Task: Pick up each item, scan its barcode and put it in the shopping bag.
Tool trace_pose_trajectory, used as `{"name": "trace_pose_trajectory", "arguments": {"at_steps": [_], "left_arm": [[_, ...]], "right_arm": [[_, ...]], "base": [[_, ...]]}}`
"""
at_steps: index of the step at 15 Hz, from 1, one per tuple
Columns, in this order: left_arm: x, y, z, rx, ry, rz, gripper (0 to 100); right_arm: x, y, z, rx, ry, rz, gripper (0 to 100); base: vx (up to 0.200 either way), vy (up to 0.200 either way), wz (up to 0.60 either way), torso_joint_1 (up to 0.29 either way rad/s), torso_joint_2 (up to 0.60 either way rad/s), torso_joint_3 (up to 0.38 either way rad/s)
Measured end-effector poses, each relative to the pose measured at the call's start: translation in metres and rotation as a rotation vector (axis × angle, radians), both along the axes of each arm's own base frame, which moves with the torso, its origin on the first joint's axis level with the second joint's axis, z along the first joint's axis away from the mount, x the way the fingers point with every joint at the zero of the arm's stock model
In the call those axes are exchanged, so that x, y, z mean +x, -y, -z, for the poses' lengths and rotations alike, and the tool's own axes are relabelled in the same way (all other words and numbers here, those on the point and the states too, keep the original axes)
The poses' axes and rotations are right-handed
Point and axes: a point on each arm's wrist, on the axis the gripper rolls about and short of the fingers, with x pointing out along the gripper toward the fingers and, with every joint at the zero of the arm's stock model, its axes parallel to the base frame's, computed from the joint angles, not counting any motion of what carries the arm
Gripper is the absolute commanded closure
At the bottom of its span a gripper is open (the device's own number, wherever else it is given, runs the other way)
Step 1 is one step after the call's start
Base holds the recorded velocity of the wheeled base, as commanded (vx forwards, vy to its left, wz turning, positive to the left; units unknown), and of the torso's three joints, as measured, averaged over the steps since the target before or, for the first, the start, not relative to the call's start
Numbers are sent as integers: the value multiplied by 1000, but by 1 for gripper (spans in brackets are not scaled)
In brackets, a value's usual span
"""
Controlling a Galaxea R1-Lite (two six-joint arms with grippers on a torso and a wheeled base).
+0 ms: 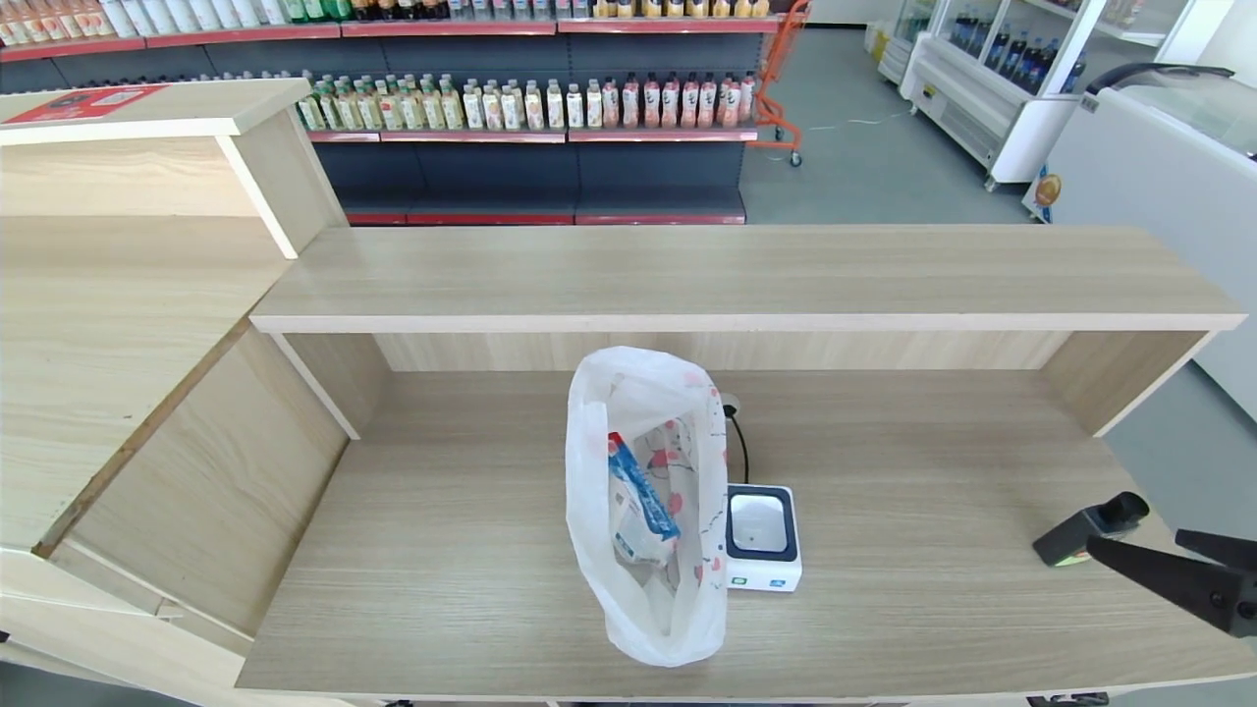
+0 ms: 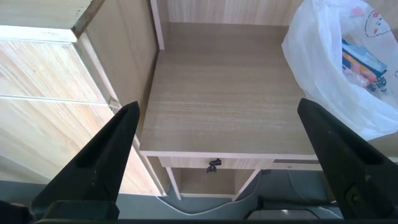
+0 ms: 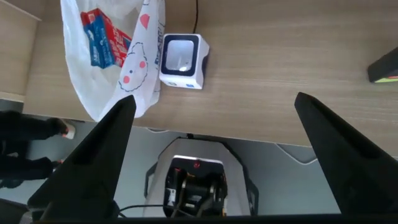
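Observation:
A white plastic shopping bag (image 1: 643,511) stands open in the middle of the counter, with a blue, white and red packet (image 1: 638,506) inside it. The bag (image 2: 339,74) and the packet (image 2: 360,59) also appear in the left wrist view. Just right of the bag sits the white barcode scanner (image 1: 763,536) with its dark window facing up. A dark item with a green end (image 1: 1088,528) lies far right. My right gripper (image 1: 1139,546) is open beside it, holding nothing. My left gripper (image 2: 219,109) is open in front of the counter's front left part.
A raised wooden shelf (image 1: 746,280) runs along the back of the counter, with side panels (image 1: 196,501) at the left. The scanner's cable (image 1: 738,437) runs back behind the bag. The counter's front edge (image 3: 249,134) lies under my right gripper (image 3: 216,102).

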Motion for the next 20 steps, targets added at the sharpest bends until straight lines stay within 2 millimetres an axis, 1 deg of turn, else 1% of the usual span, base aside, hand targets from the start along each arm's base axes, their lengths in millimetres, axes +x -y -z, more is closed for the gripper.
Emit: {"name": "trace_pose_trajectory", "arguments": {"at_steps": [4,13,19,20], "left_arm": [[0,0,0,-14,0,-3,0],[0,0,0,-19,1,-4,0],[0,0,0,-7,1,-2,0],[0,0,0,0,0,0,0]], "right_arm": [[0,0,-1,23,-11,13,0],[7,-1,-3,25,-26,8,0],[9,-1,-1,24,-41,12,0],[11,-1,-2,24,-38,12,0]], "base": [[0,-200,0,0,1,4],[-200,-200,0,3,3,1],[0,0,0,0,0,0],[0,-200,0,12,-2,2]]}}
